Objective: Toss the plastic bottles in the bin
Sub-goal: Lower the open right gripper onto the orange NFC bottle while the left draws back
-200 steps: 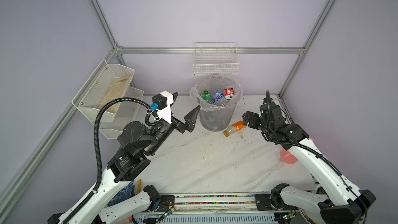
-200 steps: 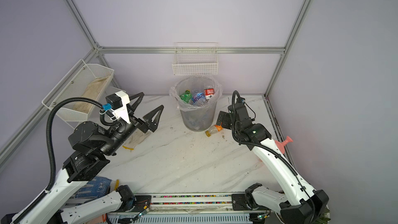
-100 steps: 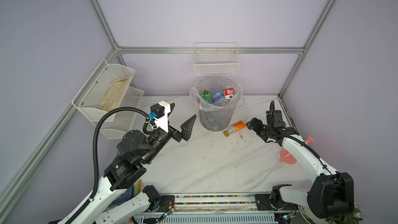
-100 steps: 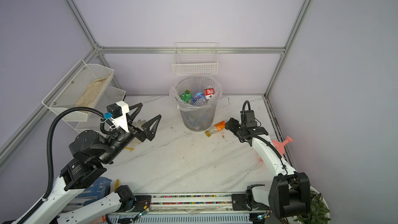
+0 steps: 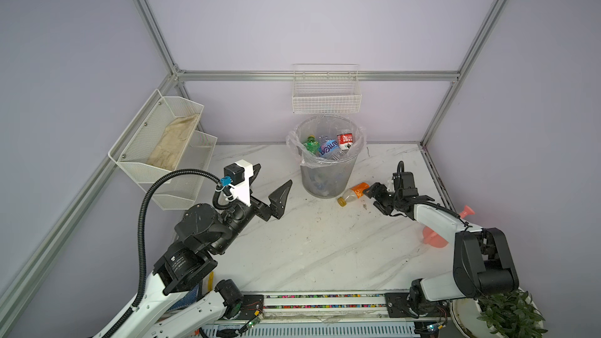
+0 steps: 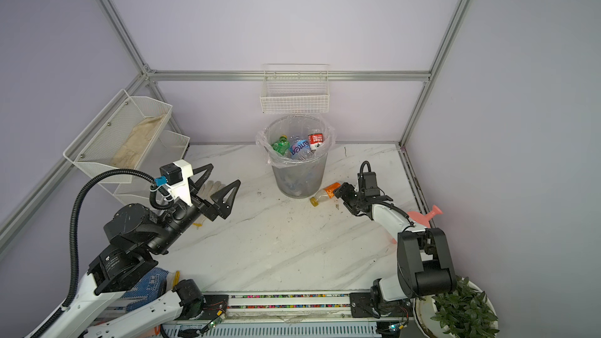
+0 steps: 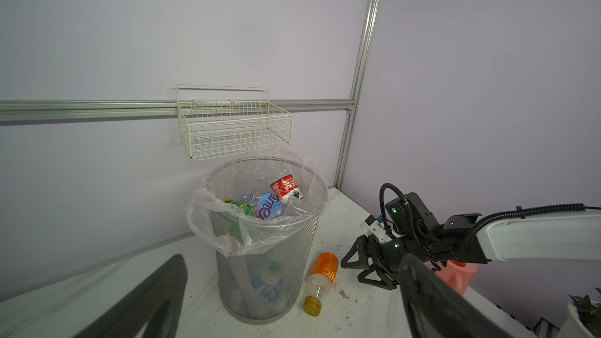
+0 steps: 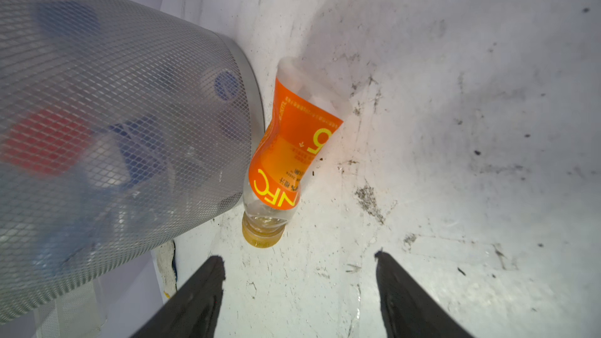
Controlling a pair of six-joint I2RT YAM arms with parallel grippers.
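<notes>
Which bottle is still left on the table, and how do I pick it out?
Find the grey mesh bin standing by the back wall. On the table at its foot, to its right in both top views, one bottle lies on its side. It alone is outside the bin: orange label, yellow cap.

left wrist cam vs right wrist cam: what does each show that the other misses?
Left wrist only: the bin's open top, the bottles inside it, the wire wall basket, and the right claw from outside. Right wrist only: that claw's fingertips spread, nothing between them. Both: the orange-label bottle lying on the table beside the bin's mesh wall.
</notes>
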